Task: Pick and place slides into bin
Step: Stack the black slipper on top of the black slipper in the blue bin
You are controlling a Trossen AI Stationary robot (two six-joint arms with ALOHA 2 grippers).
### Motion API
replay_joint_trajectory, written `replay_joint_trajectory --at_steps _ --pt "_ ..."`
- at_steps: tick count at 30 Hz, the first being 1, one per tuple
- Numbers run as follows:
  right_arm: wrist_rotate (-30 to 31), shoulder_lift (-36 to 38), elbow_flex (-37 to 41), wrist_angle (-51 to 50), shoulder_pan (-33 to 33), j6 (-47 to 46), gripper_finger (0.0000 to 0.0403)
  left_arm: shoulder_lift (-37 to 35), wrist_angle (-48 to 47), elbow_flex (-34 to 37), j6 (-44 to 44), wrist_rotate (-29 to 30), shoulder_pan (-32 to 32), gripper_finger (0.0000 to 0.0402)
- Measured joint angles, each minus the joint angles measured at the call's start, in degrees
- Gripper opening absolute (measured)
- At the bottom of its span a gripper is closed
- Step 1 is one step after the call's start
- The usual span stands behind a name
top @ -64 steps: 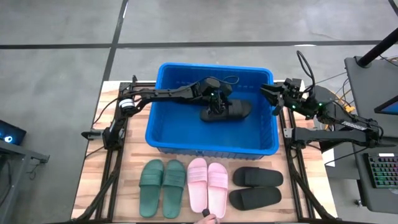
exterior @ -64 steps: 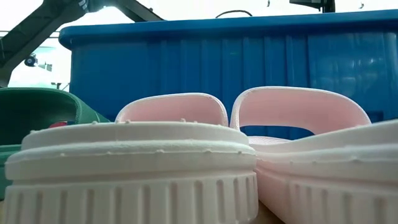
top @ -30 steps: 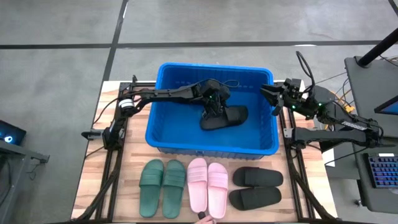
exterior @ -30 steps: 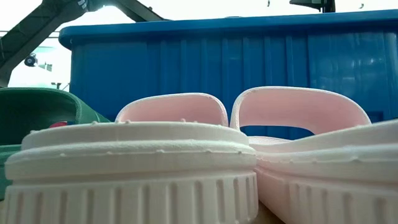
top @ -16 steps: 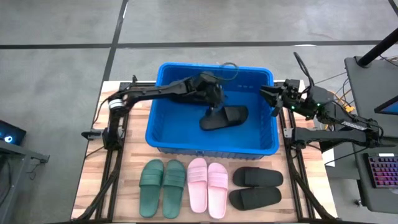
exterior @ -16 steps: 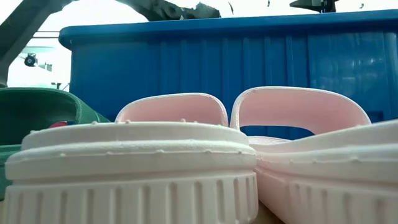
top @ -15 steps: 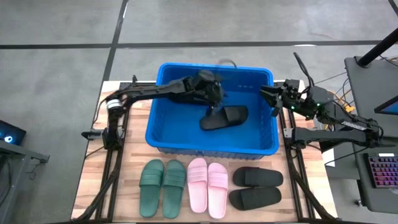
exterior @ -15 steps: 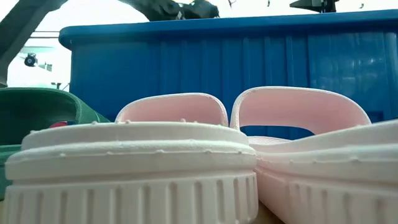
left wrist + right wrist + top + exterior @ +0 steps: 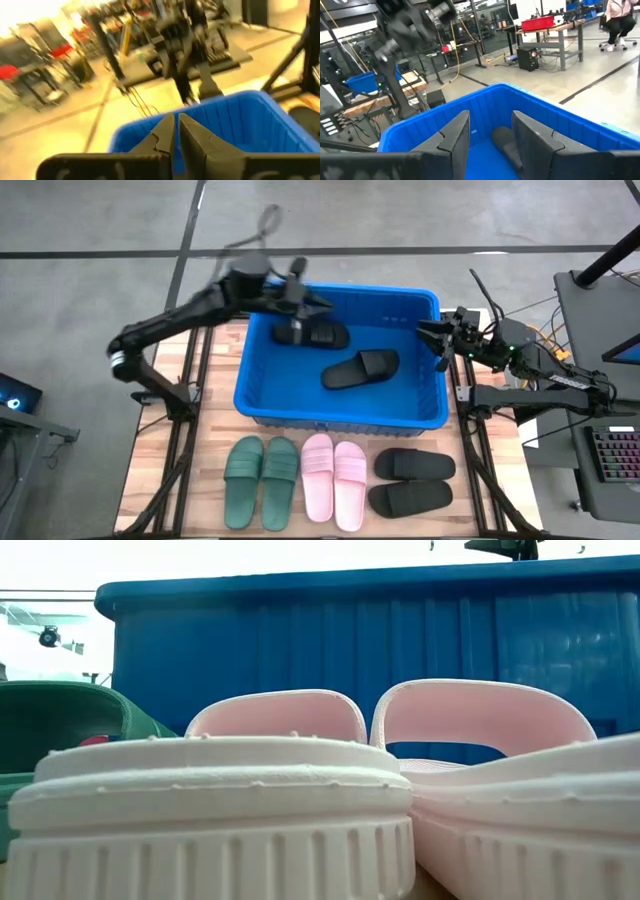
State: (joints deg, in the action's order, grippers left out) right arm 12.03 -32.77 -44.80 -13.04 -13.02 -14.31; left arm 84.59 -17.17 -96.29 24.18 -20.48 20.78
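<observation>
The blue bin (image 9: 262, 395) stands in the middle of the table. A black slide (image 9: 361, 367) lies flat on its floor; it also shows in the right wrist view (image 9: 504, 141). A second dark shape, seemingly another black slide (image 9: 324, 336), lies at the bin's far left. My left gripper (image 9: 316, 304) is high above the bin's far left corner, shut and empty (image 9: 176, 131). My right gripper (image 9: 441, 340) hovers at the bin's right rim, open and empty (image 9: 491, 137). On the table near the bin lie a green pair (image 9: 262, 480), a pink pair (image 9: 334, 480) and a black pair (image 9: 412, 481).
The three pairs lie side by side along the table's near edge, soles down. In the low view the pink slides (image 9: 280, 790) fill the foreground, with a green slide (image 9: 60, 730) beside them and the bin's wall (image 9: 400, 630) behind. A person sits far off in the room (image 9: 620, 15).
My left gripper has let go of the black slide, which now lies flat on the bin's floor. The gripper has risen out of the bin and gone toward the far left, and the arm is now raised high. My right arm has kept still.
</observation>
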Motion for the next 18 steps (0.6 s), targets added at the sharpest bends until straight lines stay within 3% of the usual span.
replay_joint_trajectory --at_steps 9,15,18 --pt "-1.79 -5.34 -0.39 -0.35 0.00 -11.32 0.0149 -11.58 -2.98 0.09 -4.35 15.24 0.00 0.0011" --pt "-5.01 -15.25 -7.27 -1.01 0.00 -12.77 0.0211 -15.77 -9.97 0.11 -4.34 24.18 0.00 0.0011" --pt "-4.95 -21.33 -14.07 -6.97 0.00 -11.82 0.0243 -17.52 -13.14 0.13 -4.37 26.81 0.00 0.0011"
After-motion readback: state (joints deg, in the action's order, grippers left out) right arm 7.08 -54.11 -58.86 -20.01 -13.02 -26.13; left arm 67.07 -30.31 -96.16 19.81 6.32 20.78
